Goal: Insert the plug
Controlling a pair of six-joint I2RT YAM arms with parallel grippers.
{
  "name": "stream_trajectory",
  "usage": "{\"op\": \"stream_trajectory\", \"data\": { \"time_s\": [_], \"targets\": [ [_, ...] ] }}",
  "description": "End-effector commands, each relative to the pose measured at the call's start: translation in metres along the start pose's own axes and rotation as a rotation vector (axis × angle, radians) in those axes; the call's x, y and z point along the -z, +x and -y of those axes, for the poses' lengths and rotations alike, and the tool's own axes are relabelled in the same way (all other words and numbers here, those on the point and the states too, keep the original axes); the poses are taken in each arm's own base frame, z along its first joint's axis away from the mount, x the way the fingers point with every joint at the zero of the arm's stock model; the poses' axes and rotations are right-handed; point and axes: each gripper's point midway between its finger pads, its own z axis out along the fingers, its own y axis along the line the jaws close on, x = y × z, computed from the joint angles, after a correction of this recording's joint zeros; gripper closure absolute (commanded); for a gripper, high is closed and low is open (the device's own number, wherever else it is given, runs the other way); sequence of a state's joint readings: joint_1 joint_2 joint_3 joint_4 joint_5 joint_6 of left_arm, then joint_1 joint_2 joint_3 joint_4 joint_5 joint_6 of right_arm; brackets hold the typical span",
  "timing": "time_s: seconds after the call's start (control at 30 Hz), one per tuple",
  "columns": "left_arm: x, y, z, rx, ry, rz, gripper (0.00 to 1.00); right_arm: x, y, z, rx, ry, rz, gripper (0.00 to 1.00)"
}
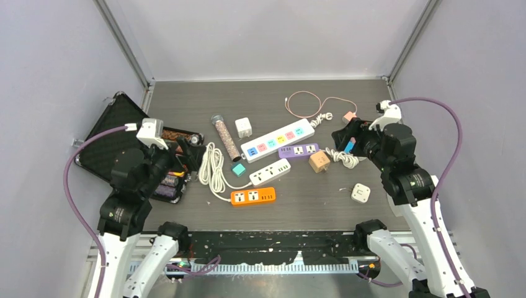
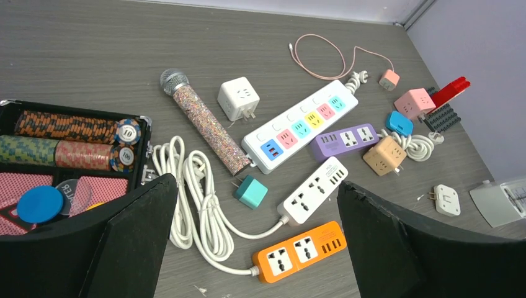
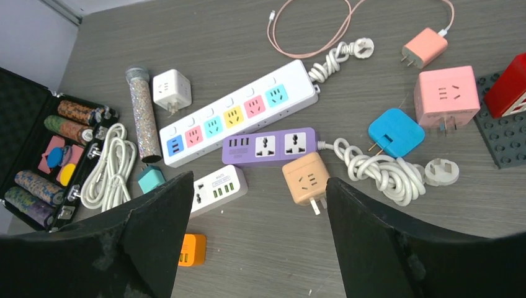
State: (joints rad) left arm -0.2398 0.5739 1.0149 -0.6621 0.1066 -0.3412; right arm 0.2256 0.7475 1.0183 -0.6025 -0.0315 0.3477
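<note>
Table (image 1: 310, 205): dark wood grain; both arm bases at its near edge
Chip case (image 1: 105, 139): open at the left edge; rows of poker chips inside
Left pincer (image 2: 255, 184): fingers spread wide, nothing between them; hovering near the left edge, beside the chip case
Right pincer (image 3: 259, 180): fingers spread wide, empty; raised near the right edge, toward the far right corner
White strip (image 2: 301, 124): mid-table, slanting toward the far edge; five coloured sockets face up
Purple strip (image 3: 271, 146): just on the near side of the white strip; its white cord coils toward the right edge
Orange strip (image 2: 299, 249): closest to the near edge, left of centre
Pink cube (image 3: 446, 94): toward the right edge
Tan cube plug (image 3: 305, 179): loose on the table, just beside the purple strip's near side
Blue plug (image 3: 396, 131): loose between the purple strip and the pink cube
Teal plug (image 2: 251, 191): loose, left of centre, on the near side of the white strip
</note>
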Motion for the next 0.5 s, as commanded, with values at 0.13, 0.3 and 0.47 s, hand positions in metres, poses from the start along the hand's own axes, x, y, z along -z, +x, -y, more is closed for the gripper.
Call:
{"op": "stream_trajectory", "data": {
  "time_s": [0.13, 0.3, 0.47],
  "targets": [
    [-0.010, -0.007, 0.003, -0.029, 0.035, 0.056, 0.00, -0.023, 0.026, 0.015, 0.024, 0.044, -0.065, 0.12],
    [-0.022, 0.002, -0.017, -0.017, -0.055, 0.058, 0.00, -0.032, 0.041, 0.033, 0.045, 0.122, -0.124, 0.11],
    [-0.031, 0.011, -0.017, 0.001, -0.037, 0.073, 0.00, -0.039, 0.062, 0.043, 0.047, 0.161, -0.206, 0.10]
  ]
}}
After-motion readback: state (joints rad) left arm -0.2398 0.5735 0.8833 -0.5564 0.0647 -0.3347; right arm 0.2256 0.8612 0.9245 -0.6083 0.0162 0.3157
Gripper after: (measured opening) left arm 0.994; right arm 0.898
